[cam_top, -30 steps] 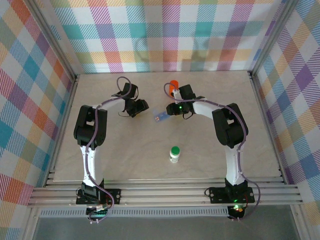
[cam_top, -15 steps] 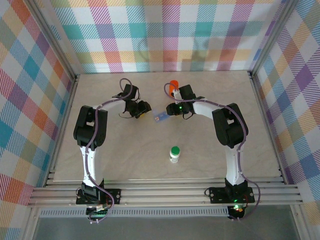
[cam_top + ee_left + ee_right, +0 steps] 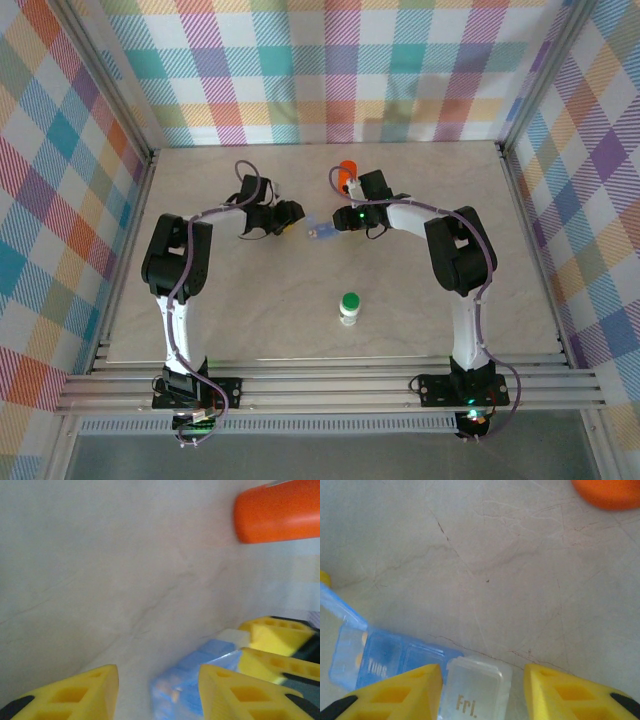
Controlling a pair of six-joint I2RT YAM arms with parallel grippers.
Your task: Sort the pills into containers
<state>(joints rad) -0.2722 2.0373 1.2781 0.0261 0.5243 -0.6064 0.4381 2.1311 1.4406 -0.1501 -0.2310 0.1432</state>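
The containers are compartments of a pale-blue pill-box strip (image 3: 318, 231) lying mid-table between the two grippers. In the left wrist view the strip's blue end (image 3: 192, 677) lies between my left gripper's (image 3: 159, 695) yellow fingers, against the right one, with a clear gap to the left one; pale orange pills (image 3: 175, 695) show blurred through its wall. In the right wrist view my right gripper (image 3: 482, 695) stands astride the clear "Fri." compartment (image 3: 475, 690), a small gap on its right side. A blue lid (image 3: 340, 607) stands raised at the strip's far end. Both grippers are open.
An orange bottle (image 3: 347, 170) lies just behind the right gripper (image 3: 340, 220), and shows as an orange cylinder (image 3: 277, 510) in the left wrist view. A white green-capped bottle (image 3: 349, 307) stands nearer the arm bases. Plaid walls enclose the table.
My left gripper has moved right to the pill box's end and its jaws have narrowed. The right arm and the bottles have stayed put.
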